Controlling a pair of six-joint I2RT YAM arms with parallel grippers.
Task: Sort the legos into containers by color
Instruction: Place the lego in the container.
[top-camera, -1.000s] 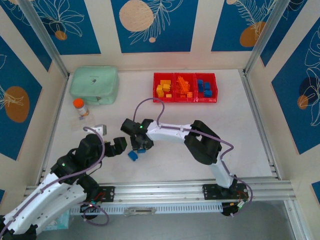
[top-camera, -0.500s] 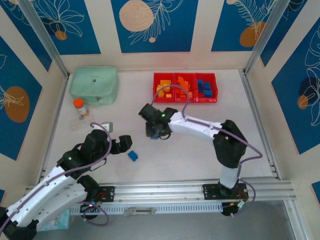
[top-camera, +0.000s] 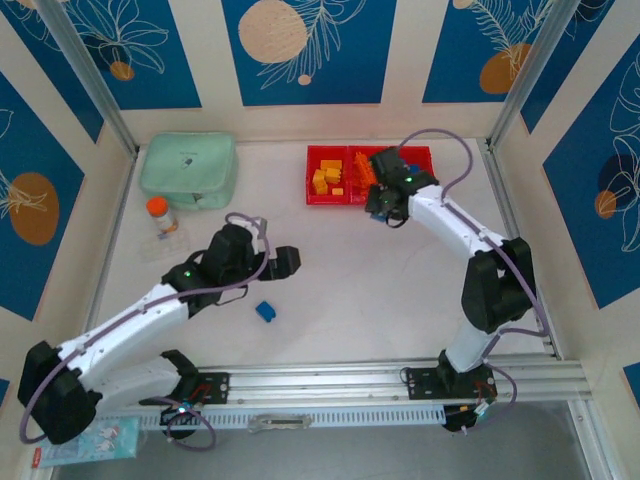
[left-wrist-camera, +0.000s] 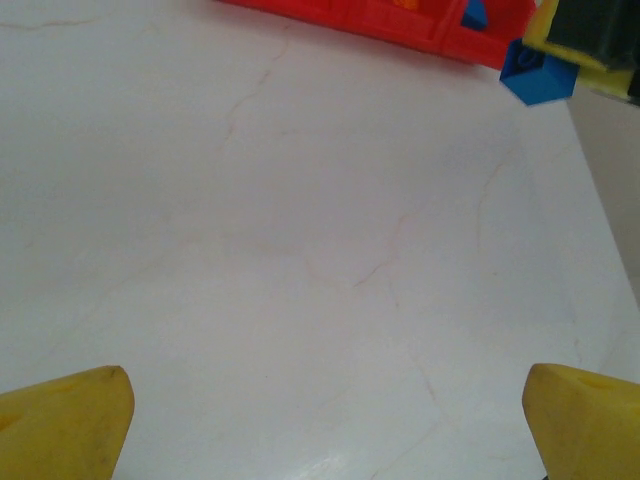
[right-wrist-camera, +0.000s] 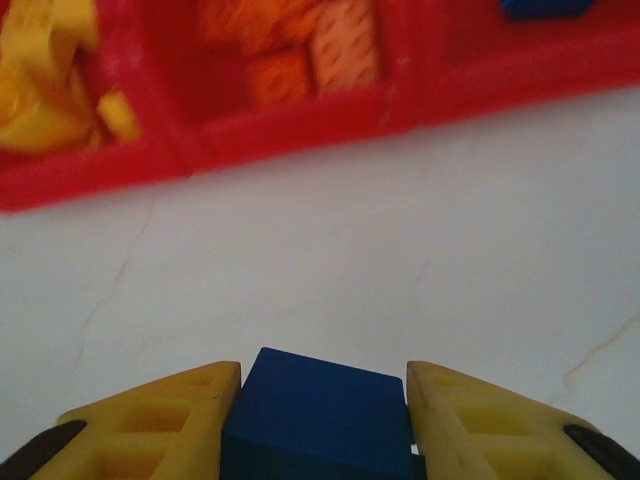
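Note:
My right gripper (top-camera: 384, 208) hangs just in front of the containers (top-camera: 330, 201), shut on a blue lego (right-wrist-camera: 320, 410), which fills the gap between its yellow fingers. The right wrist view has that red row ahead: yellow legos (right-wrist-camera: 40, 80) in the left bin, orange legos (right-wrist-camera: 300, 55) in the middle, blue legos (right-wrist-camera: 545, 8) in the right. In the top view my right arm hides much of the right bin. A second blue lego (top-camera: 265, 311) lies alone on the table. Above and right of it, my left gripper (top-camera: 285, 260) stands open over bare table, its fingertips (left-wrist-camera: 60, 420) wide apart.
A mint-green case (top-camera: 188, 170) sits at the back left. An orange-capped bottle (top-camera: 158, 213) stands in front of it. A metal rail (top-camera: 400, 380) runs along the near edge. Patterned walls close in the other three sides.
My right gripper has carried the blue lego from the table's middle up and right to the containers. My left arm has reached forward and right, past the lone blue lego.

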